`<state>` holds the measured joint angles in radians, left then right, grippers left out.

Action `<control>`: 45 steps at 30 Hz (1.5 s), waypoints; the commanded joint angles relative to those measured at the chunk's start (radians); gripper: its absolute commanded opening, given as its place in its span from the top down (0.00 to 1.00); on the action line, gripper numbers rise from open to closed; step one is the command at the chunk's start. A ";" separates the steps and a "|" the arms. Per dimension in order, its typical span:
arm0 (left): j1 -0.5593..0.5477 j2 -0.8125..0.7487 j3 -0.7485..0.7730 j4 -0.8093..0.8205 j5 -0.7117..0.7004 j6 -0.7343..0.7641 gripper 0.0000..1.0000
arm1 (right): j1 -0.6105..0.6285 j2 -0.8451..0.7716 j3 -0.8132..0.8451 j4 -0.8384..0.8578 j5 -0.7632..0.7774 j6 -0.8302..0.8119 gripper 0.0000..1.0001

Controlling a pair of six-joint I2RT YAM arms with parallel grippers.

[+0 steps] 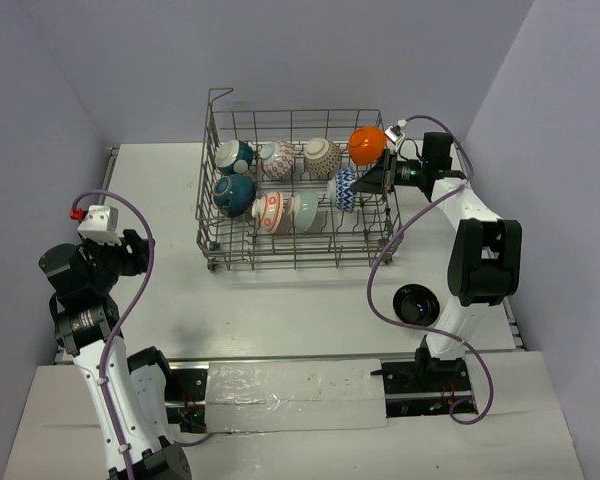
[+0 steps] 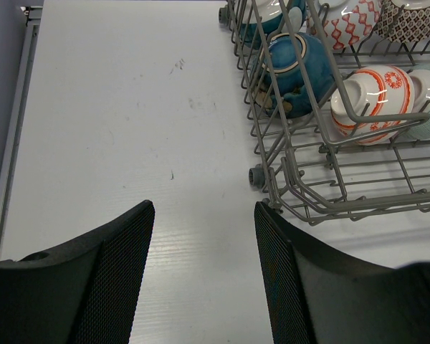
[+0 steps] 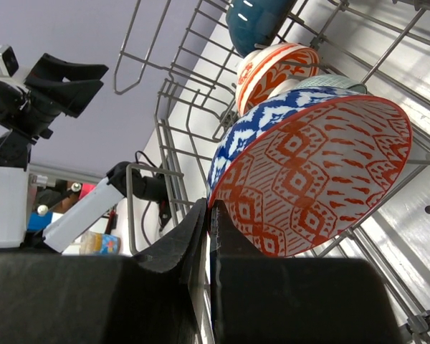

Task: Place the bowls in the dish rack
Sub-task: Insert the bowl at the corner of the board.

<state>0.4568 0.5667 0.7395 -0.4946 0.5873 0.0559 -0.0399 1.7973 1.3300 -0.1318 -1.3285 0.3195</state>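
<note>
Room: pale purple walls around a white surface (image 1: 280, 310); the dish rack (image 1: 280, 263) sits in the middle.
Right jaws: the right gripper (image 3: 209, 215) is pinched tight on the rim of the blue-patterned bowl.
Where that bowl is: up over the right side of the rack, tipped on its side, right next to the orange bowl. I cannot tell if they touch.
Next move, I think: down between the tines there.
Left jaws: the left gripper (image 2: 203, 208) is wide apart and holds nothing, over bare surface left of the rack.
Not loaded yet: the black bowl (image 1: 417, 302), on the surface close to the right arm.
</note>
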 commanded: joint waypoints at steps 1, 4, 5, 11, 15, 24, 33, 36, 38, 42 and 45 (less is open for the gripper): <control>0.008 -0.005 0.000 0.016 0.028 -0.008 0.36 | 0.003 -0.021 0.003 -0.070 0.028 -0.080 1.00; 0.008 -0.004 0.000 0.014 0.031 -0.005 0.36 | 0.003 -0.026 0.003 -0.158 0.069 -0.172 1.00; 0.008 -0.004 0.000 0.016 0.031 -0.007 0.36 | 0.002 -0.026 0.001 -0.172 0.071 -0.190 1.00; 0.008 -0.004 0.001 0.014 0.036 -0.005 0.36 | 0.000 -0.039 -0.014 -0.258 0.118 -0.281 1.00; 0.008 -0.004 0.001 0.011 0.037 -0.005 0.36 | -0.003 -0.047 -0.021 -0.275 0.140 -0.303 1.00; 0.008 -0.004 0.000 0.011 0.040 -0.004 0.36 | -0.014 -0.073 -0.060 -0.279 0.172 -0.309 1.00; 0.008 -0.004 0.000 0.010 0.043 -0.005 0.36 | -0.029 -0.105 -0.052 -0.325 0.229 -0.388 0.99; 0.008 -0.004 0.000 0.011 0.043 -0.005 0.36 | -0.034 -0.124 -0.052 -0.327 0.249 -0.398 0.92; 0.008 -0.004 0.000 0.011 0.043 -0.005 0.36 | -0.035 -0.127 -0.052 -0.331 0.259 -0.399 0.92; 0.008 -0.002 0.000 0.010 0.045 -0.007 0.36 | -0.048 -0.130 -0.052 -0.338 0.267 -0.410 0.84; 0.008 -0.002 -0.002 0.010 0.046 -0.007 0.36 | -0.052 -0.139 -0.055 -0.345 0.287 -0.427 0.82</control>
<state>0.4576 0.5667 0.7395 -0.4988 0.6060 0.0559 -0.0799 1.7046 1.2919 -0.4381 -1.0908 -0.0723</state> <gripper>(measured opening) 0.640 0.180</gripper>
